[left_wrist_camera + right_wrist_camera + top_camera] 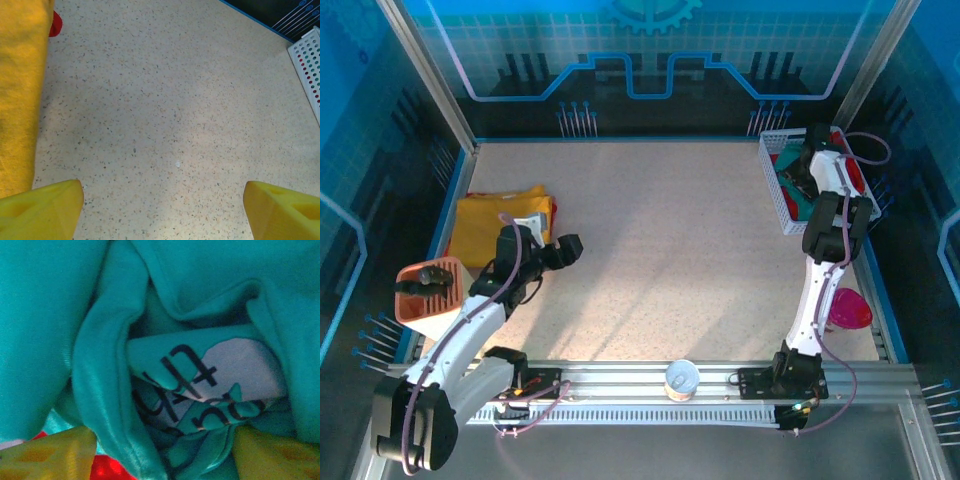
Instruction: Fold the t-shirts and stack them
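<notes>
Looking down from above, you have the right gripper (798, 188) lowered into the white mesh basket (772, 170) at the far right corner of the worktop (670, 230). The teal t-shirt (790, 200) lies bunched inside the basket, directly under the gripper. In your right wrist view the teal t-shirt (100, 340) is a crumple of folds with no long axis you can read. Its print (240, 365), a pale patch with dark letters, faces up at the camera and is creased and tilted. The right gripper (164, 440) is spread wide, with its yellow fingers (50, 452) pushed down on either side of the folds and print. A red patch (105, 467) shows under the teal cloth beside the left-hand finger.

On your left, the yellow t-shirt (495, 228) lies flat near the left edge of the worktop. Its longer side runs roughly left to right, and a sliver of red cloth (555, 207) peeks out at its far right corner. The left gripper (568, 248) hangs over bare worktop just to the right of the yellow t-shirt, apart from it. In the left wrist view the left gripper (162, 189) is spread with nothing between its fingers (45, 207). The edge of the yellow t-shirt (20, 100) runs up the left side of that view.
</notes>
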